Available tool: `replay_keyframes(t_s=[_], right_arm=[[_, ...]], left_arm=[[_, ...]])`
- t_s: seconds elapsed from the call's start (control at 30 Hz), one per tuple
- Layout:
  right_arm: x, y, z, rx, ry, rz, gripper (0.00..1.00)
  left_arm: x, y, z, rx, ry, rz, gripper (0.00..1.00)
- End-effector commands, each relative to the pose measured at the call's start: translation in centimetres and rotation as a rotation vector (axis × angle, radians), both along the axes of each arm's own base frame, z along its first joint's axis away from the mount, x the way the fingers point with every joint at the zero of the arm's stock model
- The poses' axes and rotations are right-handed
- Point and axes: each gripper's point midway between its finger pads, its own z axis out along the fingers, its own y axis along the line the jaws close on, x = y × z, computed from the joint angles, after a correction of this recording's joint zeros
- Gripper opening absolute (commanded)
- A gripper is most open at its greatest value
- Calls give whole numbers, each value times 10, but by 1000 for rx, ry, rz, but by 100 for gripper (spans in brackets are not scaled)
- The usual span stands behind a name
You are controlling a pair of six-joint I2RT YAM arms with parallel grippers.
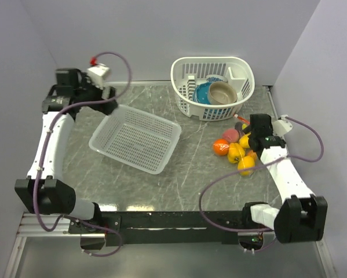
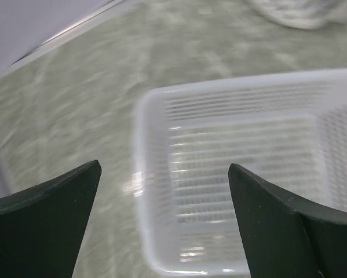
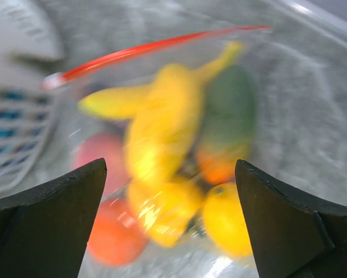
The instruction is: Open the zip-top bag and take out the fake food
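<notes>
A: How does the right gripper [image 3: 170, 168] stand?

B: Fingers spread wide with nothing between them. It hangs just above the zip-top bag [image 1: 236, 149], though the wrist view is blurred.

A: And the bag itself?

B: It lies on the table [image 1: 190, 174] at the right, just in front of the tall white basket [image 1: 179, 72] that holds a blue bowl [image 1: 203, 92] and a tan bowl [image 1: 222, 92]. Its red zipper strip [image 3: 156, 46] runs along the edge far from the fingers. The fake food [image 3: 164, 139] – a banana, orange and yellow rounds, a green piece – sits inside, under the gap.

A: Left gripper [image 2: 164, 168]?

B: Also spread apart and empty – held over a corner of the flat white basket [image 2: 248, 174], well apart from the bag.
</notes>
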Motion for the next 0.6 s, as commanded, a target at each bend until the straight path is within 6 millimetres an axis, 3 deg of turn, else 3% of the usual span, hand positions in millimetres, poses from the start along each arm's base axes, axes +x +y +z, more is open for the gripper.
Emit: replay_keyframes(t_s=[0.0,0.03,0.1,0.17,0.23,0.37,0.57], right_arm=[[-14,-59,5,-47,39,-258,100],[-19,-66,0,-39,61,-282,100],[-28,-82,-9,-19,80,-323,100],[-36,-93,-26,29,78,-346,100],[-38,-97,-41,67,65,-337,100],[-20,-88,-76,223,72,-246,100],[13,-81,-96,309,82,-148,100]], left_arm=[[39,81,-58,79,52,270,99],[41,99,-69,77,72,309,99],[44,107,-99,57,148,308,99],[42,103,-118,16,214,275,99],[43,91,-122,-38,233,232,99],[50,83,-134,-77,247,200,99],[53,78,-175,-81,329,173,98]])
